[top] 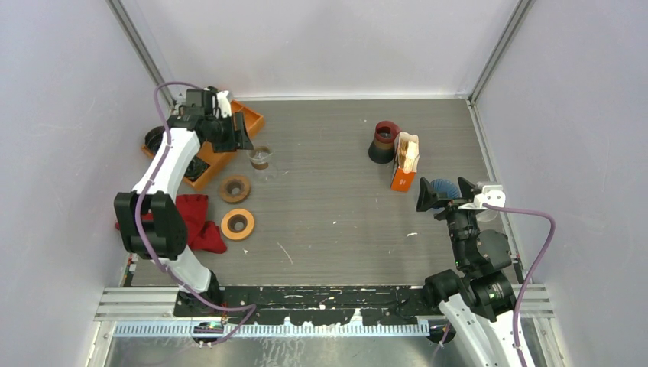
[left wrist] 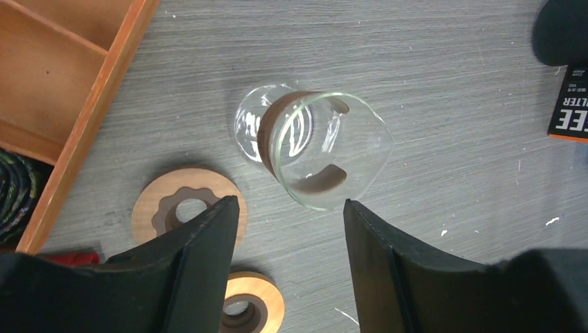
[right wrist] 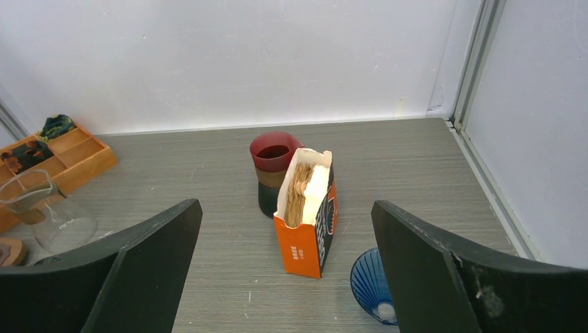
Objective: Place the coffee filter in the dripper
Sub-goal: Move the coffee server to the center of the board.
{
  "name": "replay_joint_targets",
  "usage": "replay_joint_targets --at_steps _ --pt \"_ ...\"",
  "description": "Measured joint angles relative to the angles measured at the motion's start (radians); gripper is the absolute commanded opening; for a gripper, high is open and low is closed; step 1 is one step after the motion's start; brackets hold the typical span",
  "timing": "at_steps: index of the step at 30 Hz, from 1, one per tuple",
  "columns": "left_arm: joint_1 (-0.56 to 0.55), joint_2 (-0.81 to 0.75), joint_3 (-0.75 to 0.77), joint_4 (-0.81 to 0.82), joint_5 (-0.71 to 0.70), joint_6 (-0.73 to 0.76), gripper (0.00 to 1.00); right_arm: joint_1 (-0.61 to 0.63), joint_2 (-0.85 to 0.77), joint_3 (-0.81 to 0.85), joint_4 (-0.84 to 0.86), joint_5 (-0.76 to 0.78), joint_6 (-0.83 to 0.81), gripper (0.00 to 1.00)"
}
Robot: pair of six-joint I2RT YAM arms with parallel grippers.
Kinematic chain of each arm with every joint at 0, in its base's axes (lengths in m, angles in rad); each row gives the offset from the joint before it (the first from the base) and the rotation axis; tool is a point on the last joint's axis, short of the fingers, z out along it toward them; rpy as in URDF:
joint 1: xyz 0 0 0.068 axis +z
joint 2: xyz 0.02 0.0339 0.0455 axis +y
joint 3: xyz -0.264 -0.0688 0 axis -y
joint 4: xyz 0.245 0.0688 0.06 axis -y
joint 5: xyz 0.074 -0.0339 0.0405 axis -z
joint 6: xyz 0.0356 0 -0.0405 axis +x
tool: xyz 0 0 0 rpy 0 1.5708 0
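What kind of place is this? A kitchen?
Probably a robot test booth, not a kitchen: plain white walls box in a grey table, with robot arms bolted on and a filter box.

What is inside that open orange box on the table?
The orange box holds a stack of brownish paper filters, their top edges showing at the opening. Its walls hide the rest of them.

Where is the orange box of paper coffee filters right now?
From above, the orange filter box stands open on the right half of the table, beside the red-and-black cup, with the blue ribbed dripper just nearer and to its right.
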State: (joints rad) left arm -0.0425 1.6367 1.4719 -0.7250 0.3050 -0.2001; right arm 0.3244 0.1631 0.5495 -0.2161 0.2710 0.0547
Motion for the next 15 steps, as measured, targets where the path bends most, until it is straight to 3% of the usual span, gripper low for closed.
replay_joint_targets --at_steps 15 --pt "0.003 0.194 0.111 -0.068 0.006 0.023 0.33 -0.002 0.0 -0.004 0.002 -0.002 0.0 1.0"
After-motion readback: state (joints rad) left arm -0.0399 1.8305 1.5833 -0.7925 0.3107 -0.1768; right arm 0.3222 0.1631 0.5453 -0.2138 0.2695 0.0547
